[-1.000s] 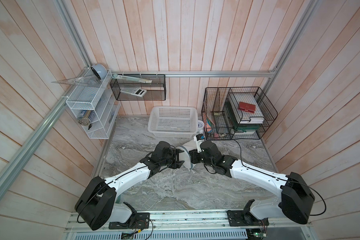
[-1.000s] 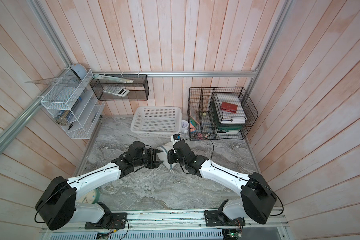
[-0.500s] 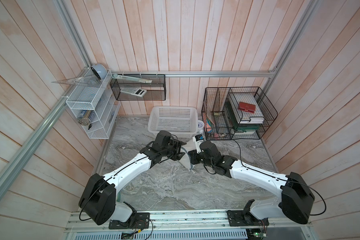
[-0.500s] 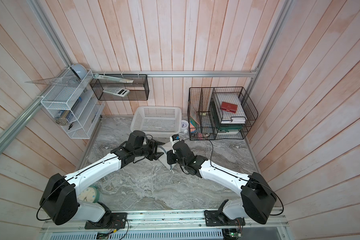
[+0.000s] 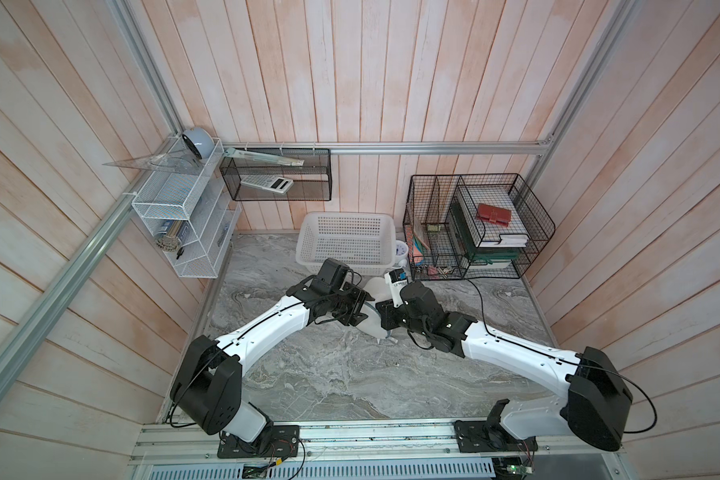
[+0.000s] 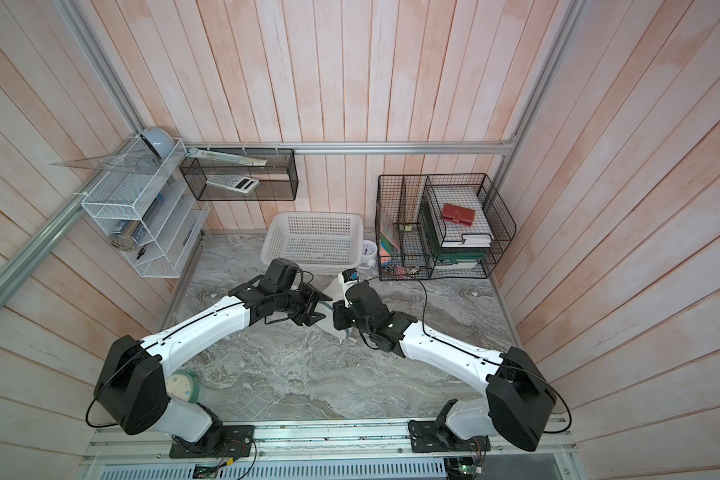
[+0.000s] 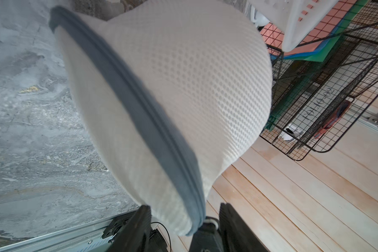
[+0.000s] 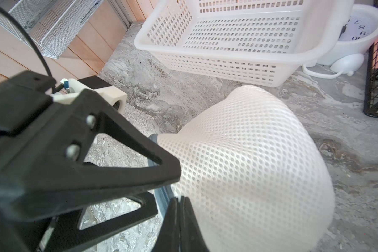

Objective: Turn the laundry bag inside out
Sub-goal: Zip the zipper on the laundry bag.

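Bag (image 8: pixel 249 163) seemingly pinched, right gripper (image 8: pixel 180 204) (jaws together).

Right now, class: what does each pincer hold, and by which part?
The right pincer is shut on the laundry bag at its grey-trimmed rim. The left pincer stands open around the rim, gripping nothing.

Pale wooden plank walls (image 5: pixel 371 75) are closing in around me under soft, even light. A grey marbled counter (image 5: pixel 329 374) is stretching out below. An aluminium rail (image 5: pixel 433 147) is running along the back wall, with a black mesh bin (image 5: pixel 308 183) hanging just under it. A white wire shelf (image 5: pixel 175 208) is hanging on my left, and a black wire organizer (image 5: pixel 533 216) is standing in the back right corner.
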Motion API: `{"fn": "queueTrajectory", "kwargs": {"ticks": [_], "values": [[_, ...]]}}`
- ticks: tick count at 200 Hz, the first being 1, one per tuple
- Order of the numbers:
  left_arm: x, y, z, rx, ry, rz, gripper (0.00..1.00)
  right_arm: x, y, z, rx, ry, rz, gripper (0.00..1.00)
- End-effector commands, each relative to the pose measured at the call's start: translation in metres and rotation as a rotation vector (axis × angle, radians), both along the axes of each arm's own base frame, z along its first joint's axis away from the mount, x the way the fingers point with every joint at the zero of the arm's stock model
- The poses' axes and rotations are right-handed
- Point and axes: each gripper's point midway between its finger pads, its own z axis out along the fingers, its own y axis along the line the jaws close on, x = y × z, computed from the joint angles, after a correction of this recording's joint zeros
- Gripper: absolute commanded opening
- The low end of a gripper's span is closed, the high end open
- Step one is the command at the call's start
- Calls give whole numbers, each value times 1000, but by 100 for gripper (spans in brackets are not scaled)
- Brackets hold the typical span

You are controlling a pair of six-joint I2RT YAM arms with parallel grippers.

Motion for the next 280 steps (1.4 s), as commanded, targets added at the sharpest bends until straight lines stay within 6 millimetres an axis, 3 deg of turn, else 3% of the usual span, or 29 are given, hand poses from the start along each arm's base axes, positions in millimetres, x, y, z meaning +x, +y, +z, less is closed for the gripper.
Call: {"fn": "queueTrajectory", "kwargs": {"ticks": [1, 44, 71, 104, 154, 177, 188, 206, 242, 280], "values": [[-1, 0, -12, 28, 15, -28, 47, -3, 3, 10, 11, -22, 16, 0], [-1, 2, -13, 7, 12, 13, 0, -1, -4, 10, 0, -37, -9, 0], [6, 11, -6, -72, -2, 95, 0, 3, -16, 8, -12, -43, -54, 0], [15, 29, 4, -211, -14, 215, 0, 15, -47, 3, -15, -26, -146, 0], [10, 57, -4, -304, 16, 311, 0, 32, -94, -6, -5, 4, -245, 0], [9, 61, -7, -303, 13, 316, 0, 33, -96, -1, -12, -14, -224, 0], [10, 61, -6, -281, 3, 296, 12, 32, -89, 5, 1, -14, -190, 0], [12, 58, 1, -247, -22, 255, 45, 30, -76, 10, 13, -1, -145, 0], [8, 51, 7, -185, -42, 201, 52, 22, -47, 8, 18, 12, -91, 0], [-3, 25, 6, -199, -23, 164, 54, 16, -27, -3, 14, 39, -79, 0]]}}
